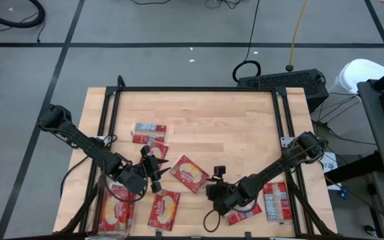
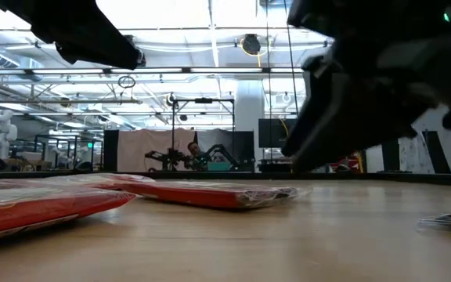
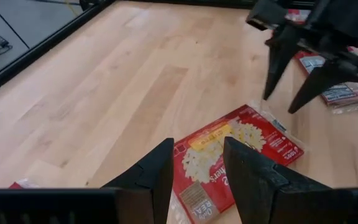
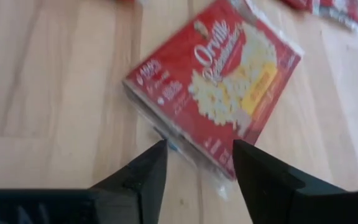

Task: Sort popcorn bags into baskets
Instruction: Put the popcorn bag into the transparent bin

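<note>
A red popcorn bag (image 1: 190, 173) lies flat, picture side up, in the middle of the table near the front. It also shows in the left wrist view (image 3: 229, 155) and the right wrist view (image 4: 216, 93). My left gripper (image 1: 157, 172) hovers open just left of it, fingers pointing at it. My right gripper (image 1: 212, 187) hovers open at its near right corner, above the bag's edge. Neither touches it. Another bag (image 1: 115, 212) lies in the see-through basket (image 1: 102, 200) at the near left corner.
More bags lie flat on the table: two at the middle left (image 1: 149, 130), one by the near edge (image 1: 165, 209), two label side up at the near right (image 1: 277, 200). A black frame (image 1: 199, 89) runs around the table. Bare wood lies at the far middle.
</note>
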`<state>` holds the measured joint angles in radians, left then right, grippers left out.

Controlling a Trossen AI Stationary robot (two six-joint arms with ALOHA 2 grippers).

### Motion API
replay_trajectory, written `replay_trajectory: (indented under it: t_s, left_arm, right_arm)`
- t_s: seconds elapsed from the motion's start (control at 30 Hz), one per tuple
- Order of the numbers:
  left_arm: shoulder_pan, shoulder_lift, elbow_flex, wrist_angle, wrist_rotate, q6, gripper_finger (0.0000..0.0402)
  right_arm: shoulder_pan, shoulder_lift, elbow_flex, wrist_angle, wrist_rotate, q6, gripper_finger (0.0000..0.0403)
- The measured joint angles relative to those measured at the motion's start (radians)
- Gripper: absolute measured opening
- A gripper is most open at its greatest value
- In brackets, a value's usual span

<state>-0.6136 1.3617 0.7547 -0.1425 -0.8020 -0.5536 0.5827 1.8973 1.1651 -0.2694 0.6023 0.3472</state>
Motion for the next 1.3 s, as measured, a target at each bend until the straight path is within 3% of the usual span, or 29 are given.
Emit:
replay_trajectory:
  t_s: [0.27,0.57,0.8,1.1,1.3]
  left_arm:
    - [0.0,0.0,0.0,-0.02,0.0,0.005,0.0145]
    - [0.0,0.063,0.0,-0.007,-0.004,-0.029,0.0145]
    - [0.011,0.154,0.0,0.029,0.0,-0.03,0.0145]
    - [0.056,0.18,0.0,0.099,0.049,-0.006,0.0145]
    - [0.058,0.184,0.0,0.186,0.138,0.111,0.0145]
  right_arm:
    - [0.008,0.0,-0.079,0.015,0.0,0.08,0.0246]
    - [-0.028,-0.005,-0.189,0.227,0.004,0.079,0.0238]
    - [-0.059,-0.002,-0.255,0.386,-0.007,0.063,0.0184]
    - [-0.065,-0.002,-0.283,0.424,0.001,0.009,0.0019]
    - [-0.066,-0.036,-0.286,0.412,0.025,-0.035,0.0009]
